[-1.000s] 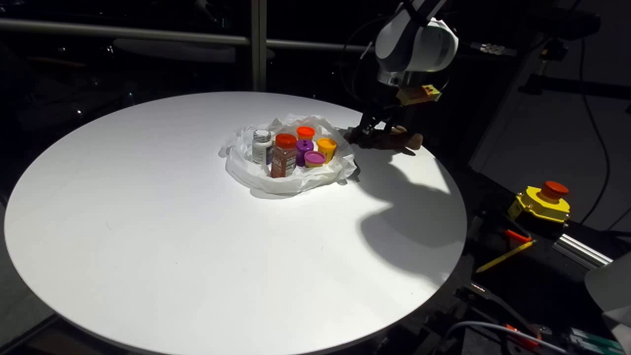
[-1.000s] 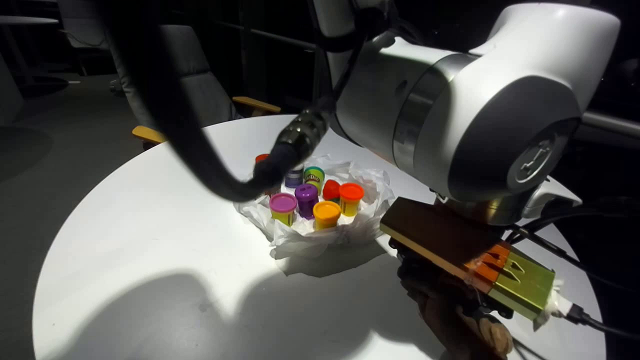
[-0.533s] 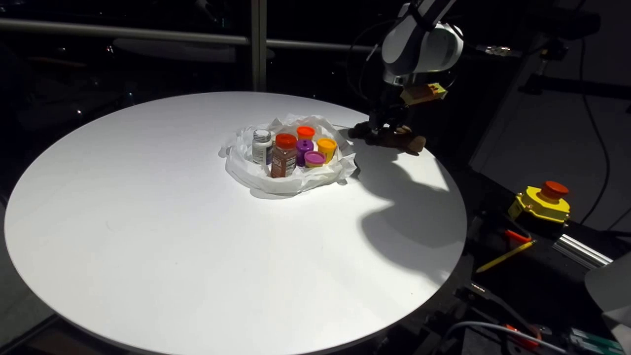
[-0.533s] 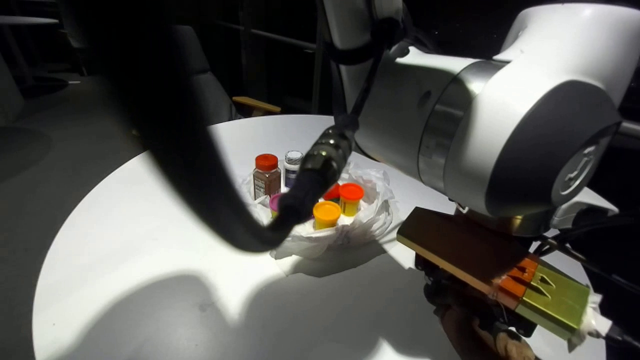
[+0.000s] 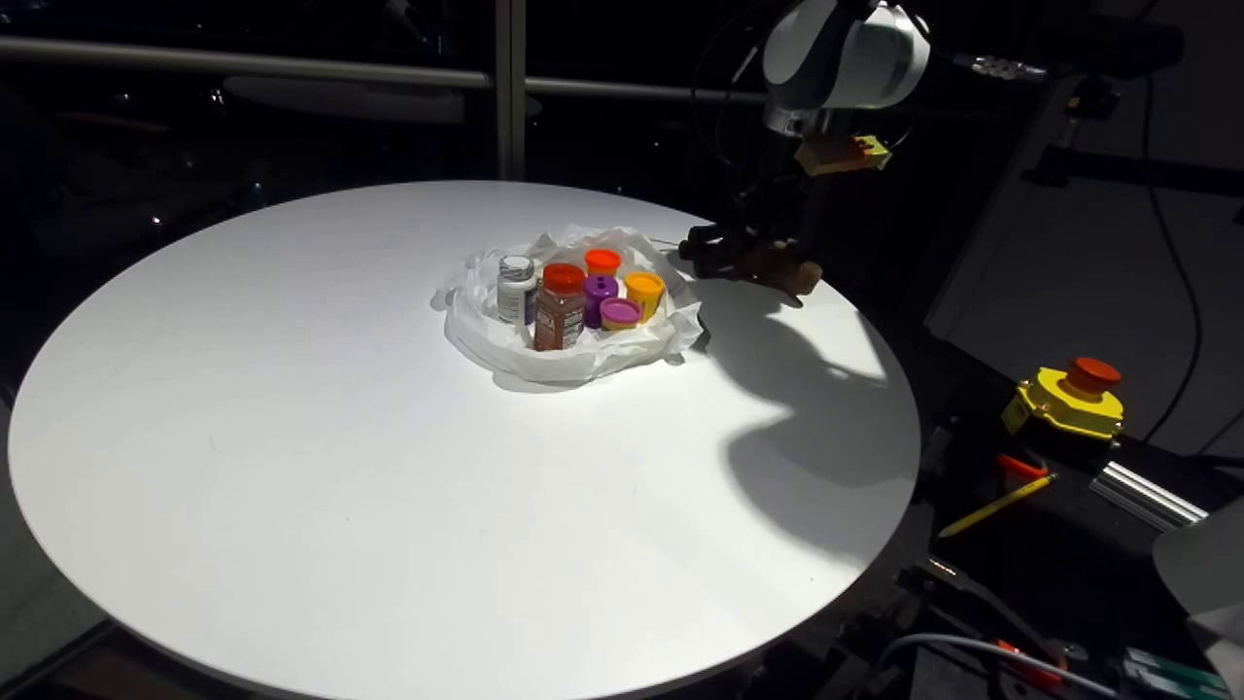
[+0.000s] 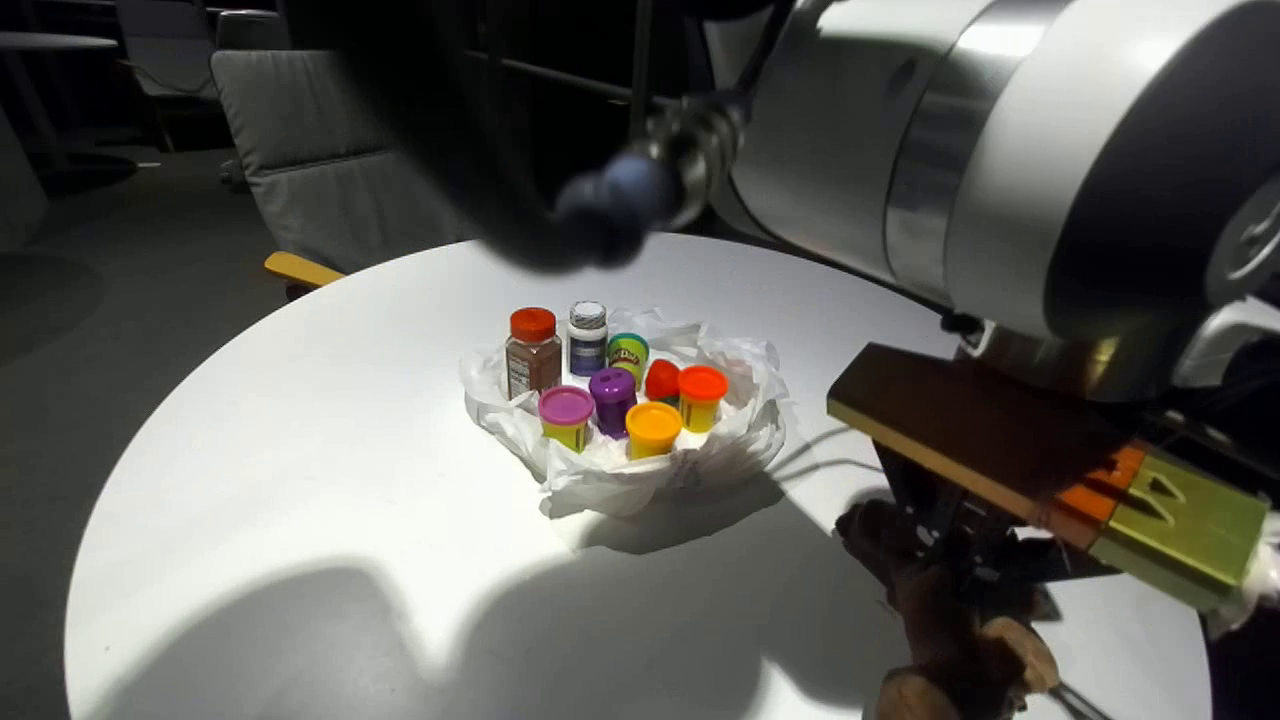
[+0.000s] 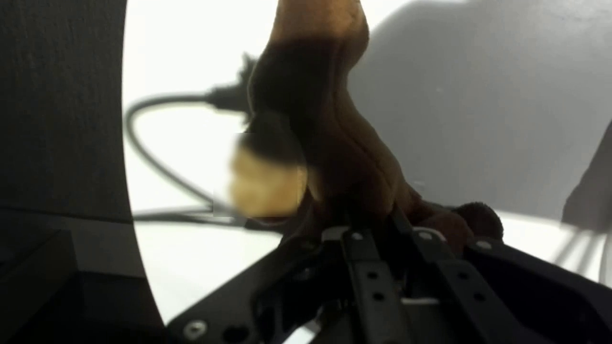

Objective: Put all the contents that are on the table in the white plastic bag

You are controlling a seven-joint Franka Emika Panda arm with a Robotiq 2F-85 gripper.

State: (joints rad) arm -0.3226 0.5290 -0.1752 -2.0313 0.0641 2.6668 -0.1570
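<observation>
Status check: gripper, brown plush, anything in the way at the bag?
Gripper shut on brown plush toy. Toy outside the white plastic bag; can't tell if lifted. Tubs and bottles stand inside the bag's crumpled rim; may crowd the drop.

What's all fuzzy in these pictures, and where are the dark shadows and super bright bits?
In both exterior views, big dark shadows fall across the white table; in an exterior view, the dark cable near the top is blurry; in the wrist view, patches of the table glare washed-out white, and the tan lump by the brown lumpy piece looks fuzzy.
</observation>
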